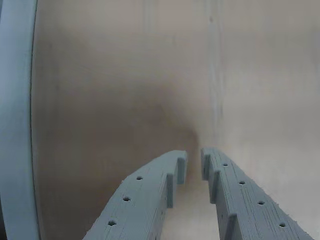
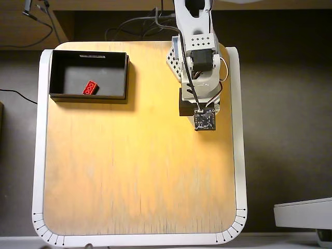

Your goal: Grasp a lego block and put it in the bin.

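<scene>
**Lego block** point(image 2: 91, 88). One piece, bright red, studded top. In the overhead view it lies on the floor of the bin, toward the bin's near wall and a little left of centre, turned at a slant to the walls. It does not show in the wrist view. You may judge it light, rigid and hard-skinned, so it will not crush. Smooth plastic sides can slip or twist out of a light pinch. Should you need to take it again, close on the two long flat sides, across the short width, with the fingers square to the slant. The studs give a poorer seat.

**Bin** point(image 2: 88, 54). Black, shallow, open-topped, set at the far left corner of the table point(image 2: 135, 171); a white label on its far rim. The low walls would crowd a gripper reaching for anything close beside them.

**Gripper** point(image 1: 194, 162). In the wrist view the two grey jaws stand nearly together, a narrow gap between the tips, and nothing lies between them; only bare wood below. In the overhead view the arm's body covers the fingers. It hangs over the far right part of the table, well apart from the bin.

**Status.** By your reading, the block is already in its place.
</scene>
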